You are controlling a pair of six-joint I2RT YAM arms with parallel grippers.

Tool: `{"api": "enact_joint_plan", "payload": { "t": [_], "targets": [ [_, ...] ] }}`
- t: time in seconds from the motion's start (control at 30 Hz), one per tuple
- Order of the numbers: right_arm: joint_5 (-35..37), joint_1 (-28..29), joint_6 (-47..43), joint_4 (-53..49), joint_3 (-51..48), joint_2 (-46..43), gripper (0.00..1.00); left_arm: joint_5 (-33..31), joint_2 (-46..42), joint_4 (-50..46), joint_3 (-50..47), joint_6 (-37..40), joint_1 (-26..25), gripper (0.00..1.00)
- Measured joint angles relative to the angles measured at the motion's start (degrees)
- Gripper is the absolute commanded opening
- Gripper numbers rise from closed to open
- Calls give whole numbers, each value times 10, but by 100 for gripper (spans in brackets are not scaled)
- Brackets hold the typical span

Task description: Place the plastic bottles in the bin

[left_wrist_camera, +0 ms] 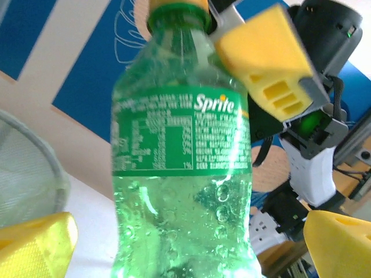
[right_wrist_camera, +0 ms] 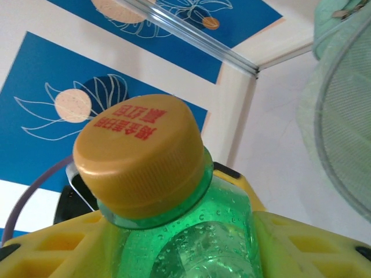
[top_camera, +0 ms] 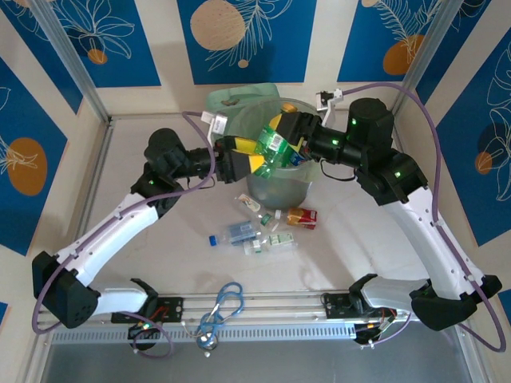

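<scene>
Pale table [top_camera: 351,263], blue-patterned walls [top_camera: 263,40], right hand [top_camera: 285,137] gripping green bottle [left_wrist_camera: 179,191], left hand [top_camera: 257,163] spread apart

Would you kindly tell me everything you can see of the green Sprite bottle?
The green Sprite bottle is translucent green plastic with a green printed label, a ribbed yellow-orange cap bearing red characters, and droplets on its wall. It hangs tilted over the bin. The right pincer clasps its neck; the fingers of the left pincer flank its lower body, gaps showing.
</scene>
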Motion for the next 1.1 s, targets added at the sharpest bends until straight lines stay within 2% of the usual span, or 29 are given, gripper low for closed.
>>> {"api": "enact_joint_plan", "payload": {
  "t": [0.13, 0.47, 0.7, 0.8, 0.9, 0.93, 1.0, 1.1],
  "targets": [
    [-14, 0, 16, 26, -5, 0, 57, 8, 2, -35, 18, 34, -17, 99],
    [-19, 1, 42, 67, -43, 0, 58, 11, 3, -82, 19, 66, -20, 72],
    [-25, -3, 42, 76, -42, 3, 58, 0, 3, -114, 25, 97, -20, 59],
    [-26, -5, 38, 74, -40, 7, 66, -15, 2, -134, 29, 115, -20, 53],
    [-24, -10, 37, 52, -26, 14, 90, -46, 0, -162, 37, 148, -21, 52],
    [-24, -14, 33, 37, -14, 17, 94, -59, -2, -174, 38, 162, -21, 52],
    [-23, -26, 21, -7, 21, 26, 99, -81, -4, -203, 45, 187, -21, 52],
    [-28, -62, -7, -85, 103, 50, 97, -112, -4, -253, 67, 234, -21, 52]
  ]
}}
